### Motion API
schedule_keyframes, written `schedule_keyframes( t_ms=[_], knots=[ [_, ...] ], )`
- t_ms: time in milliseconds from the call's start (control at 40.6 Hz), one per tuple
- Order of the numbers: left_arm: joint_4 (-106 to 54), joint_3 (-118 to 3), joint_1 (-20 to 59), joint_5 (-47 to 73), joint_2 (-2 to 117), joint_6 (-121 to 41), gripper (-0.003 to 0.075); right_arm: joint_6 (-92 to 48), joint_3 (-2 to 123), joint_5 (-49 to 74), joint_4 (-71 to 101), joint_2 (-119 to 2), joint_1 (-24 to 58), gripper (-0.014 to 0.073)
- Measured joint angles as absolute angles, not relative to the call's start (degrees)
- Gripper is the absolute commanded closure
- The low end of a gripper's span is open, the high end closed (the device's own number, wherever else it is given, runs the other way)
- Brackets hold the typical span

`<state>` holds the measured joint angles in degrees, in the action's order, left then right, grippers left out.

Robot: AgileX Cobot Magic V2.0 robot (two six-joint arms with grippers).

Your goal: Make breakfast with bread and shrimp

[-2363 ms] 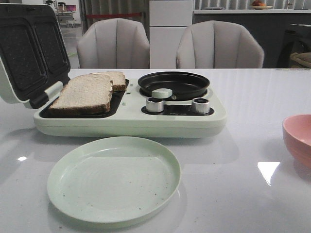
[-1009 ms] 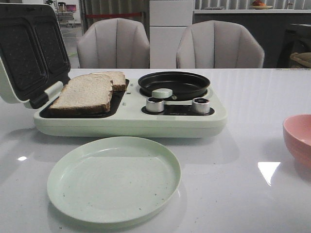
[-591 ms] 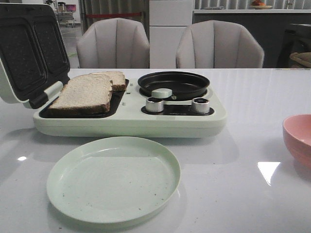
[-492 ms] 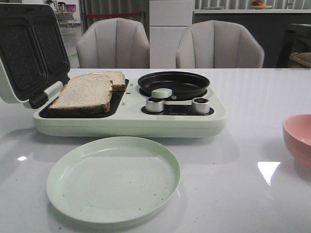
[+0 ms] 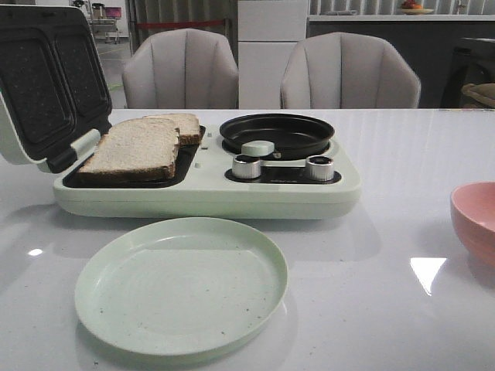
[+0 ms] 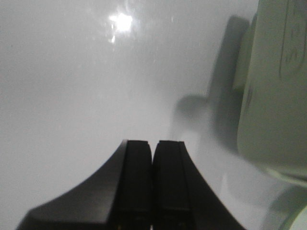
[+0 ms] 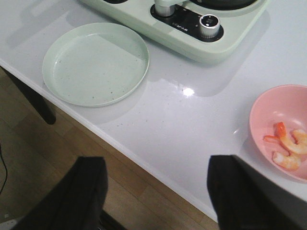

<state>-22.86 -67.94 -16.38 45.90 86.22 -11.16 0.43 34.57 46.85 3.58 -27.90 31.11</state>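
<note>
White and glossy, the table [image 5: 402,154] runs back toward two pale padded chairs [image 5: 182,69] at its far edge. On the left the left gripper [image 6: 152,158] hangs well above bare tabletop with its two dark fingers [image 6: 136,182] pressed flat together, nothing between them; beside it is the pale green wall of the breakfast maker [image 6: 273,96], apart from the fingers. That breakfast maker [image 5: 205,182] sits across the far left half of the table, its ridged black lid [image 5: 46,81] thrown open toward the left edge. The bread [image 5: 139,148] lies on the left hotplate, one slice overlapping the other behind it. To their right a small black pan [image 5: 277,133] sits on the machine, with two silver knobs [image 5: 246,166] in front. A pale green plate [image 5: 182,284] rests near the front edge, just in front of the machine. Further right, a pink bowl [image 7: 280,129] stands by the right edge, and the shrimp [image 7: 288,146] lie inside it, pale orange curls against the bowl's wall. The right gripper [image 7: 158,191] hovers out past the table's front edge, over wooden floor, its fingers [image 7: 84,191] spread wide and carrying nothing.
</note>
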Motion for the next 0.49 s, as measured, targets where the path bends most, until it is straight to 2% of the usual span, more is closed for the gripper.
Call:
schedule_keyframes(
  t_ms=[246, 492],
  knots=[
    [-34.04, -72.17, -16.63, 38.5, 92.35, -11.37, 0.0619, 0.43, 34.57, 46.85, 3.58, -27.9, 31.11, 0.0048],
    [-36.84, -76.88, -14.37, 37.09, 96.18, -11.37, 0.0619, 0.43, 34.57, 46.85, 3.58, -27.9, 31.11, 0.0048]
  ],
)
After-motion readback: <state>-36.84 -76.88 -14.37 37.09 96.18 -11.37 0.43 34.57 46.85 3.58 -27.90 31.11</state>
